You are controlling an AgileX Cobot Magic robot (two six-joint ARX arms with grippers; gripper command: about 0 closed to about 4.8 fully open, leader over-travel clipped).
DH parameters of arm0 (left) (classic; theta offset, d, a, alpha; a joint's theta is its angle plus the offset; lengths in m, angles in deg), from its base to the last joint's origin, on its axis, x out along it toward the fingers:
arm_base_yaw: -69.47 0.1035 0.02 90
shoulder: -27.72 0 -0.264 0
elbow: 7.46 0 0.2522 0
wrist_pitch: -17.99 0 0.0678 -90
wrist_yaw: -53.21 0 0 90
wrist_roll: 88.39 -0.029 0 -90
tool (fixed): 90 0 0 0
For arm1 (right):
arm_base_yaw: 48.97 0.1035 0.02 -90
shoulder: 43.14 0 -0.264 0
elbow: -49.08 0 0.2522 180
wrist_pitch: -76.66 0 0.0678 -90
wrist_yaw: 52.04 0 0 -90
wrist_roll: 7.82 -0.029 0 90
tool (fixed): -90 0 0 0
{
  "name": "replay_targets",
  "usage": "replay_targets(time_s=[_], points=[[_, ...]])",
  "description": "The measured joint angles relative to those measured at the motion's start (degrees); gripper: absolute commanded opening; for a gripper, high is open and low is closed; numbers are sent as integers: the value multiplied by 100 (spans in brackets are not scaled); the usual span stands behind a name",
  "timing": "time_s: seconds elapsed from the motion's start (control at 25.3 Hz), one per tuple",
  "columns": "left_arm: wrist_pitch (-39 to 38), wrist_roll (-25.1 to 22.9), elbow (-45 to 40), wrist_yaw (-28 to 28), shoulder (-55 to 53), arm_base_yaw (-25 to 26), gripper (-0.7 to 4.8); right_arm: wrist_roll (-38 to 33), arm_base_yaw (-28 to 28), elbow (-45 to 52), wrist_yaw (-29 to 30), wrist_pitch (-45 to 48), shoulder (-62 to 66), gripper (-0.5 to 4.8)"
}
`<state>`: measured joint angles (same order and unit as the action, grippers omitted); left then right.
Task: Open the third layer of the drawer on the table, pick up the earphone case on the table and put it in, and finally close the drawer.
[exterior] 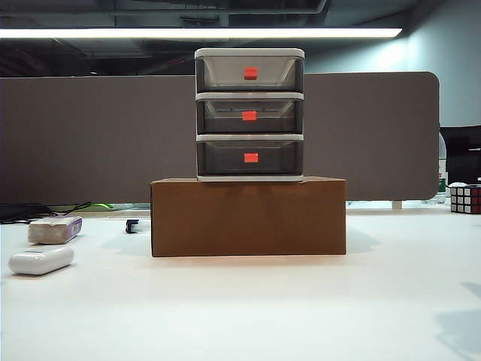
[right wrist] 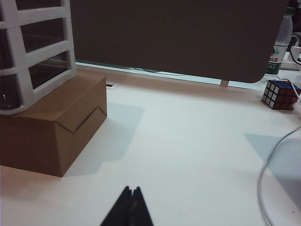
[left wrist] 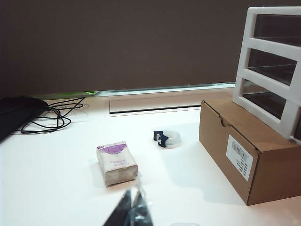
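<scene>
The small three-tier drawer unit point(exterior: 249, 114), white-framed with translucent smoky-grey drawers, was seen standing on a brown cardboard box point(exterior: 248, 216) at the middle of the large plain white table point(exterior: 248, 308). All three drawers were noted pushed in. The third layer point(exterior: 250, 158), the lowest drawer, showed its red-orange handle point(exterior: 251, 158) facing the near side.

The smooth white pill-shaped earphone case point(exterior: 41, 260) was found lying flat on the table at the near left, well apart from the box. Just beyond it, a greyish-white block with a purple end point(exterior: 55, 229) was recorded. A small dark clip-like item point(exterior: 132, 225) lay between that block and the box. Black cables point(left wrist: 51, 115) were observed at the far left edge, in front of a grey partition point(exterior: 90, 139).

A multicoloured puzzle cube point(exterior: 465, 198) was noted at the far right, with a plastic bottle point(right wrist: 280, 44) behind it.

The left gripper point(left wrist: 133, 212) was seen well above the near left of the table, its fingers pressed together on nothing. The right gripper point(right wrist: 131, 207) was seen over the bare near right of the table, its fingers likewise together and empty.
</scene>
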<state>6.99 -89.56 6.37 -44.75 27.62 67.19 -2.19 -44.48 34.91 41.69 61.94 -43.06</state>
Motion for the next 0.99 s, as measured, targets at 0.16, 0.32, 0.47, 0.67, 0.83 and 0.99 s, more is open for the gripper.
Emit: replay_targets(time_s=[0.16, 0.32, 0.47, 0.67, 0.83, 0.99], points=[[0, 0, 0, 0, 0, 0, -5, 0, 0, 0, 0, 0, 0, -6], [0, 0, 0, 0, 0, 0, -5, 0, 0, 0, 0, 0, 0, -5], [0, 9, 0, 0, 0, 0, -5, 0, 0, 0, 0, 0, 0, -6], [-17, 1679, 0, -1705, -2, -11, -5, -848, 33, 0, 1027, 0, 2, -6], [-210, 1987, 0, -2341, -2, -122, -3, -1213, 33, 0, 2131, 0, 0, -5], [-271, 2380, 0, -2391, -2, -358, 35, -1375, 33, 0, 2645, 31, 2, -5]])
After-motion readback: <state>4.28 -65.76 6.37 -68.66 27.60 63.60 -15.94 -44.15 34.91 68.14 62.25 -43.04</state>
